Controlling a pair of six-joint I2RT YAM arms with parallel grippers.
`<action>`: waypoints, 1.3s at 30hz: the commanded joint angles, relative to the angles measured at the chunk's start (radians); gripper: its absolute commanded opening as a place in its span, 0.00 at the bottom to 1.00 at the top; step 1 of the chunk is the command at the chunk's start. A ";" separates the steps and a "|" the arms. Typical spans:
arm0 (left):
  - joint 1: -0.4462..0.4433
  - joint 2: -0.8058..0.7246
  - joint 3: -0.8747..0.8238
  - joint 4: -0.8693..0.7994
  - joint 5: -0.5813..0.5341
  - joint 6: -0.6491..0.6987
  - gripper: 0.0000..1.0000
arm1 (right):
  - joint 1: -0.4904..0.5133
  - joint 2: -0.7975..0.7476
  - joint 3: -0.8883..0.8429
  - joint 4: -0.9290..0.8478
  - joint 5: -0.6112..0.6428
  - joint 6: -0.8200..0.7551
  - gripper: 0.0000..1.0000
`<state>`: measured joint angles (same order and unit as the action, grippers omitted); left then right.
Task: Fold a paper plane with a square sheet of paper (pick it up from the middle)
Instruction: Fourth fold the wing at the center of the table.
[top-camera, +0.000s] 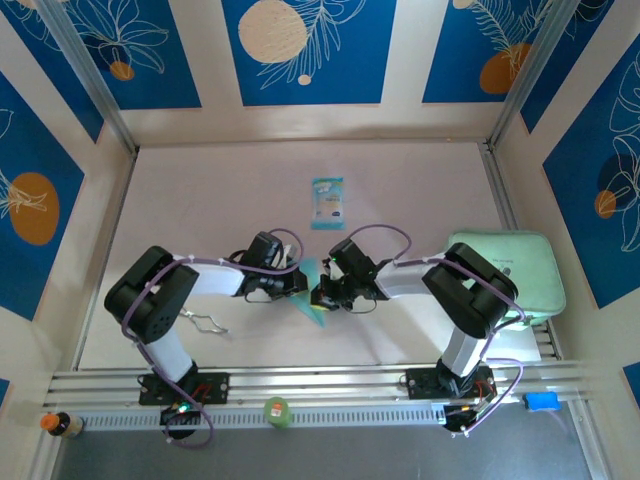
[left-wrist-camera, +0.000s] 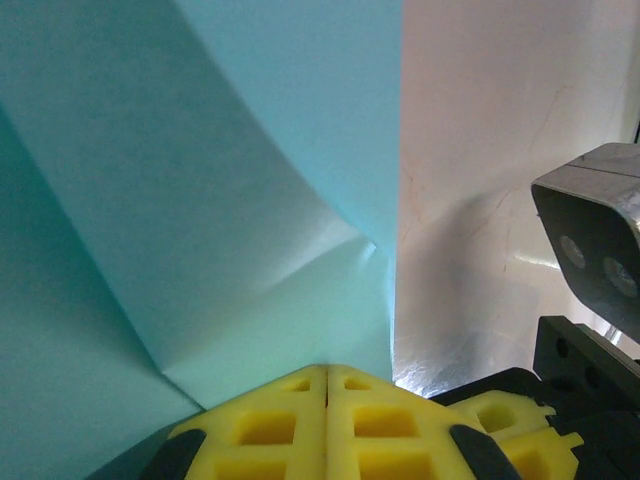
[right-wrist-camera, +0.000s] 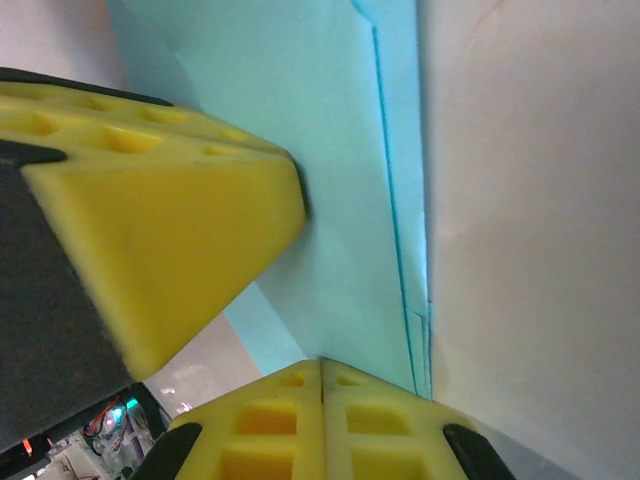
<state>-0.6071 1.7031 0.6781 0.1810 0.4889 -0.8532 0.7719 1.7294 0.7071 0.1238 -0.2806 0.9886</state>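
Overhead, left gripper (top-camera: 300, 285) and right gripper (top-camera: 322, 295) clamp the cyan sheet (top-camera: 316, 314) toward the worktop's (top-camera: 400, 200) near edge; wrist views add its soft crease (left-wrist-camera: 300, 265), yellow foam fingers (left-wrist-camera: 380, 425).

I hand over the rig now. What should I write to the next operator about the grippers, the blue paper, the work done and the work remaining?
Grippers: left gripper shut on the square sheet of paper; right gripper shut on the same sheet, facing the left one.
Paper: between both grippers, at the near middle of the table.
Done: sheet gripped; a crease and layered edges show.
To do: no plane shape visible yet; folding must go on.
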 joint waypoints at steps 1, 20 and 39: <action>0.004 -0.030 0.015 -0.123 -0.053 0.040 0.02 | 0.009 0.033 -0.078 -0.119 0.025 0.016 0.00; -0.002 0.021 0.059 -0.105 0.010 0.070 0.01 | -0.008 0.038 -0.082 -0.107 0.007 0.004 0.00; 0.173 0.107 0.120 -0.099 0.025 0.141 0.00 | -0.007 0.050 -0.093 -0.130 -0.003 -0.019 0.00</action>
<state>-0.4885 1.7775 0.7803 0.0708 0.5995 -0.7494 0.7628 1.7252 0.6708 0.1822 -0.3107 0.9844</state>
